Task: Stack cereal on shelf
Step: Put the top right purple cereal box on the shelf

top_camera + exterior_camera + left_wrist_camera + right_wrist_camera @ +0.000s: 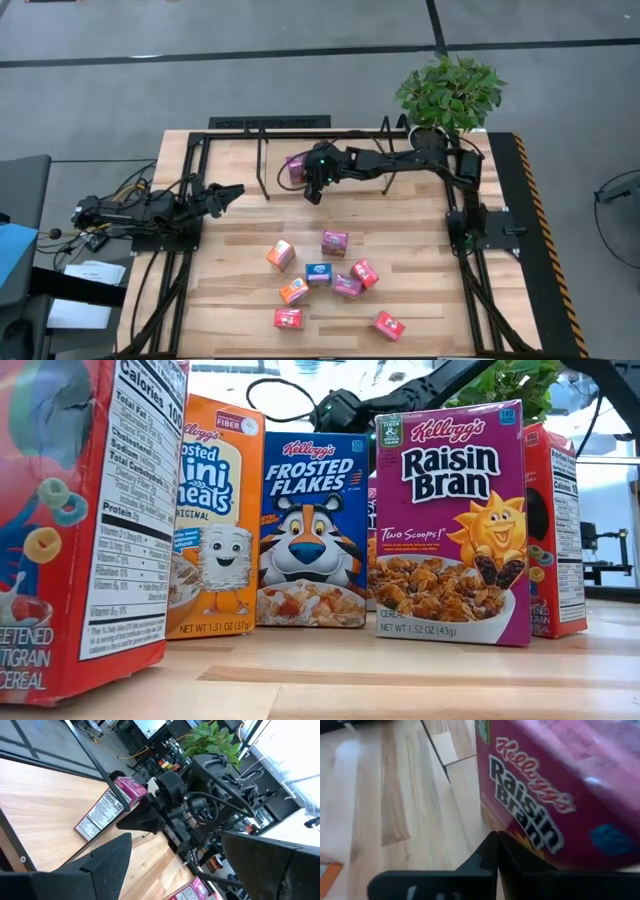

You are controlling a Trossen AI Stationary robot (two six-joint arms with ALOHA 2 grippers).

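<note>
Carton (296, 168) touching right pincer (311, 185) (magenta)

Wooden table (230, 300) — black shelf (262, 150) at rear, eight cereal cartons (320, 273) scattered.

Leafy green potted plant (450, 92) at table's far right corner, pale wooden tabletop (240, 300)

arms: both matte black, jointed segments, chunky housings
right arm (400, 160): green indicator light near the wrist; black cable loops along the links
left arm (140, 210): black cables bundled around its base
left claw (228, 194): two broad, dark wedge fingers (100, 865)
right claw (312, 190): black, angular, thin seam where the fingers meet
</note>
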